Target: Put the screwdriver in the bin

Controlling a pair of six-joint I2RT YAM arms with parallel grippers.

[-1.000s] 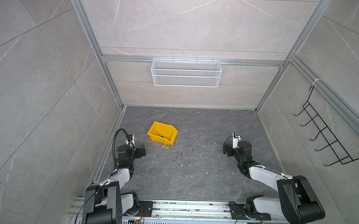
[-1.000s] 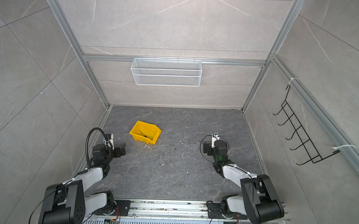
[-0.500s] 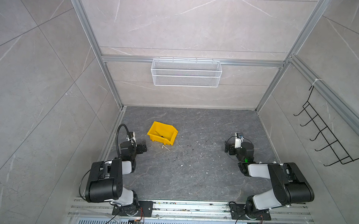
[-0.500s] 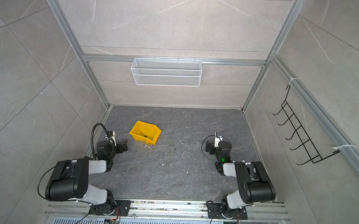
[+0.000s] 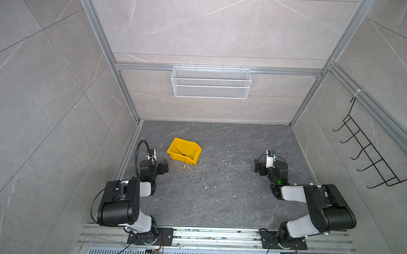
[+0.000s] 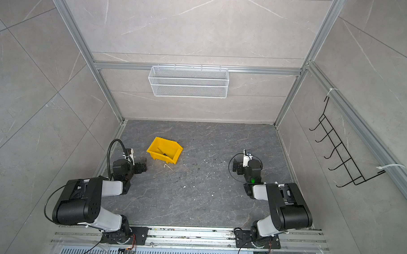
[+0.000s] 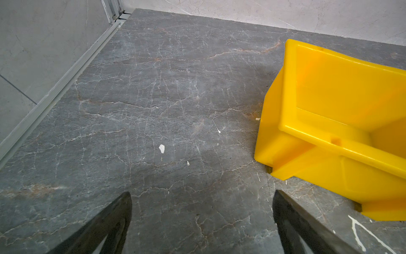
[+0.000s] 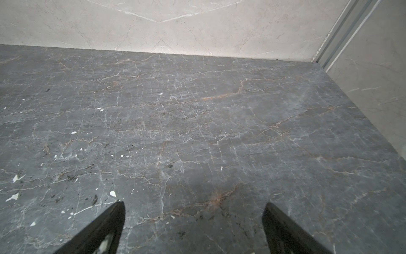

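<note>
Item: screwdriver (image 5: 181, 152) (image 6: 162, 152), slim, dark handle, lies slantwise inside the bin (image 5: 181, 159) (image 6: 160, 157), on its floor. Bin: yellow plastic, sits on the left far part of the grey marbled bench (image 5: 219, 191), open top up, cut-down lip towards the right near side. Left gripper (image 7: 202, 198): low over the bench just near-left of the bin, not touching it; fingers (image 7: 112, 222) spread wide, nothing between them, one tip near the bin's corner. Right gripper (image 8: 194, 206): low over the right side of the bench, well apart from the bin; fingers (image 8: 103, 226) spread wide, nothing held, bare bench ahead. Sundries: white flecks (image 5: 206, 187) scattered mid-bench; white wire mesh basket (image 5: 211, 82) on the far wall; black hook rack (image 5: 369, 156) on the right wall.
</note>
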